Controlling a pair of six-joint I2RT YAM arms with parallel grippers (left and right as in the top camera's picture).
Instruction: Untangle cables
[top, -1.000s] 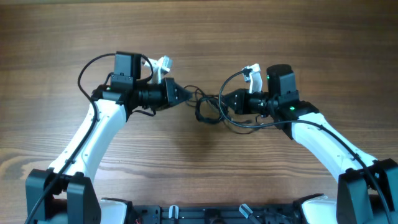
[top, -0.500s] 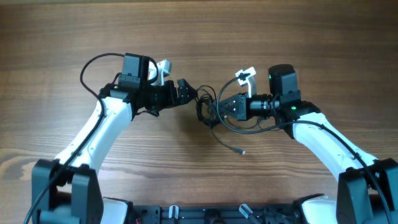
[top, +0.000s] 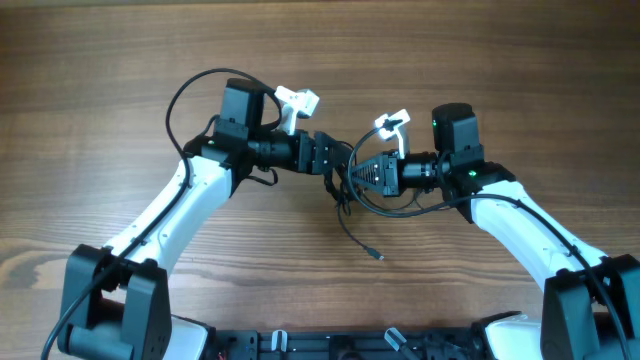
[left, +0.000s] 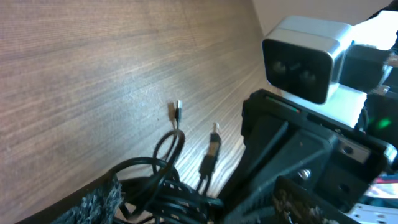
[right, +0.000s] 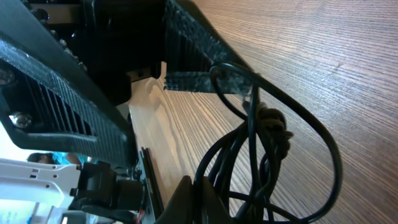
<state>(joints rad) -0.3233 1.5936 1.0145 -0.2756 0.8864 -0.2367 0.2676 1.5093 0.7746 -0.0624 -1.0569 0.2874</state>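
Note:
A tangle of thin black cables (top: 347, 190) hangs between my two grippers at the table's middle. One loose end trails toward the front and ends in a small plug (top: 378, 257). My left gripper (top: 333, 160) stands open, its fingers on either side of the cable bundle (left: 174, 198), which its left finger (left: 93, 202) is not pressing. Two plug ends (left: 211, 149) hang in the air beyond it. My right gripper (top: 358, 172) is shut on the cables (right: 273, 146), and the strands are pinched between its fingers (right: 205, 199). The two grippers nearly touch.
The table (top: 120, 60) is bare wood all round. The right arm's wrist camera (left: 305, 56) looms close ahead in the left wrist view. The left gripper's fingers (right: 199, 79) fill the top of the right wrist view.
My left gripper has opened, let go of the cable and moved right, up against the right gripper. A freed cable end has dropped toward the front. The right arm has barely moved.

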